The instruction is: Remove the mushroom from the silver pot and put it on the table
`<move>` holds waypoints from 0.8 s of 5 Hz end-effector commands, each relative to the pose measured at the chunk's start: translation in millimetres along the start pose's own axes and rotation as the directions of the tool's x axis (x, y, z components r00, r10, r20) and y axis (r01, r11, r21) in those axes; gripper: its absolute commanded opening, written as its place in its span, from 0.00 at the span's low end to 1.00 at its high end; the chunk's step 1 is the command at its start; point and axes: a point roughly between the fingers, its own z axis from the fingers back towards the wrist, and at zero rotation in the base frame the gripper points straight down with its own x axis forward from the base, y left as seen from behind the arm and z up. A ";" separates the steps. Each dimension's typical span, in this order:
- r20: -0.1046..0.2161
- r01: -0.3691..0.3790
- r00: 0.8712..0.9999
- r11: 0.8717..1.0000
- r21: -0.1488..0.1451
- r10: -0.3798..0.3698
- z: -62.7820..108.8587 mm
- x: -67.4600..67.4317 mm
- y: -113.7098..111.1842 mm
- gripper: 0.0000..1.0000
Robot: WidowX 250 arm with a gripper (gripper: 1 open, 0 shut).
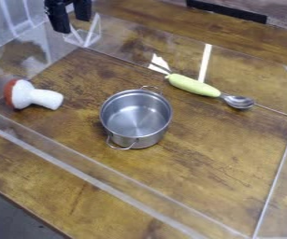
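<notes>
The mushroom (31, 93) lies on its side on the table (221, 159) at the left, red-orange cap toward the left wall and white stem pointing right. To its right, near the middle of the table, the silver pot (136, 119) stands upright and empty. My gripper (71, 22) hangs at the top left, far behind both the mushroom and the pot. Its dark fingers stand apart with nothing between them, so it is open.
A metal spoon with a yellow-green handle lies behind and to the right of the pot. Clear acrylic walls (133, 201) edge the table on all sides. A thin white edge of the acrylic wall stands by the spoon.
</notes>
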 end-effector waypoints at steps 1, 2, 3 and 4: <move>0.024 0.011 1.000 0.997 -0.081 -0.009 39.0 0.3 -9.9 1.00; 0.025 -0.004 1.000 0.997 -0.082 0.006 37.6 3.8 -16.2 1.00; 0.028 -0.022 0.999 0.996 -0.086 0.025 37.2 5.2 -18.8 1.00; 0.030 0.019 0.999 0.996 -0.090 -0.016 29.3 7.4 -21.6 1.00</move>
